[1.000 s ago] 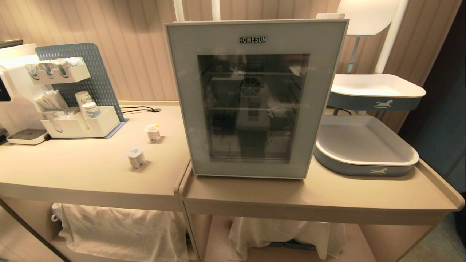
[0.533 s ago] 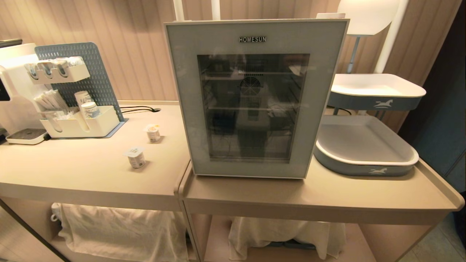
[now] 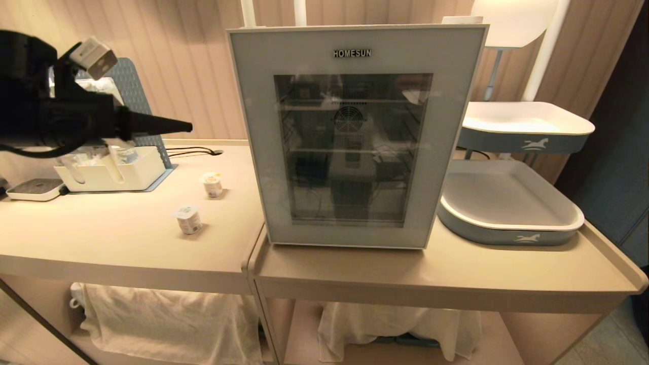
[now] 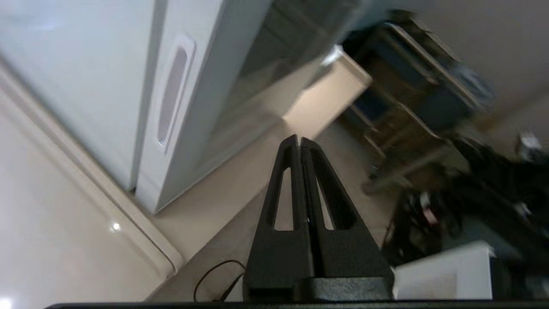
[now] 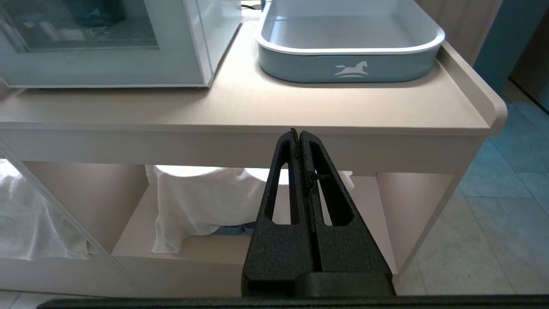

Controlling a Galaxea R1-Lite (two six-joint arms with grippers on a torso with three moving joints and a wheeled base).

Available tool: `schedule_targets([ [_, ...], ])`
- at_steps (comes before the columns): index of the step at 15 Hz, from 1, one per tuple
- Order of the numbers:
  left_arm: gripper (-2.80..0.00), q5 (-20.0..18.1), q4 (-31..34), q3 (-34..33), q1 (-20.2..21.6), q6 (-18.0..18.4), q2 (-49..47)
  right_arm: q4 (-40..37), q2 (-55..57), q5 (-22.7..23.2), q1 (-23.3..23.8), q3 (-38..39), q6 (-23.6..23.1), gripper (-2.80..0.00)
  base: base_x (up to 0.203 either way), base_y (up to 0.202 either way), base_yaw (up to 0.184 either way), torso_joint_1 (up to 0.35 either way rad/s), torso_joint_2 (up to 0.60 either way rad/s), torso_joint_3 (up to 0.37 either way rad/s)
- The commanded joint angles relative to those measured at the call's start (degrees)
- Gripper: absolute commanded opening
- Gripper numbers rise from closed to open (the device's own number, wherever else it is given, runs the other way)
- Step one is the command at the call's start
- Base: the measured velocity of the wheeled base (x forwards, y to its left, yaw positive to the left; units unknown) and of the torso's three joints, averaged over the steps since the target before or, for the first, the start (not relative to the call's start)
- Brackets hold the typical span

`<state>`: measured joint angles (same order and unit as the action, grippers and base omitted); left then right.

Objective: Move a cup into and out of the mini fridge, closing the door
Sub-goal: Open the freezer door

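Standing shut: white mini fridge [image 3: 355,137], grey-framed dark-glass door [image 3: 263,152], HOMESUN lettering.

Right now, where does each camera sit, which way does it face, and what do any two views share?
Head view: high, looking down at the mini fridge; left gripper reaches in.
Left wrist view: behind the shut left gripper, facing the fridge's side and door edge.
Right wrist view: low, behind the shut right gripper, facing the counter edge.
Shared: head and right wrist views both show the grey tray.
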<state>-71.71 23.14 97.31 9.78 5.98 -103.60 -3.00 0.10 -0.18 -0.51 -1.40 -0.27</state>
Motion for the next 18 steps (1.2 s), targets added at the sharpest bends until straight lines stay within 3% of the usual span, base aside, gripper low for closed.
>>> schedule_targets([
  [1,0.00,-8.3,-0.3,-3.6,2.5,6.5,-3.6,0.0,0.0,0.0,0.0,0.0,0.0,-2.80,0.000,0.000,0.000,0.000,0.00,0.000],
  [3,0.00,-8.6,-0.4,-3.5,2.1,9.4,-5.4,-0.1,0.0,0.0,-0.1,0.1,0.0,-2.80,0.000,0.000,0.000,0.000,0.00,0.000],
  [5,0.00,-8.5,-0.5,-3.2,-1.6,12.2,-8.4,0.0,0.0,0.0,-0.1,0.0,0.0,-2.80,0.000,0.000,0.000,0.000,0.00,0.000],
  [9,0.00,-8.5,-1.3,0.0,-5.9,14.2,-14.4,0.1,0.0,0.0,0.0,0.1,0.0,-2.80,0.000,0.000,0.000,0.000,0.00,0.000],
  [12,0.00,-7.8,-4.6,1.3,-8.0,20.8,-18.6,0.2,0.0,0.1,-0.1,0.1,0.1,-2.80,0.000,0.000,0.000,0.000,0.00,0.000],
  [18,0.00,-4.3,-5.6,1.8,-7.4,21.0,-17.7,0.2,-0.1,0.1,0.0,0.1,0.1,-2.80,0.000,0.000,0.000,0.000,0.00,0.000],
])
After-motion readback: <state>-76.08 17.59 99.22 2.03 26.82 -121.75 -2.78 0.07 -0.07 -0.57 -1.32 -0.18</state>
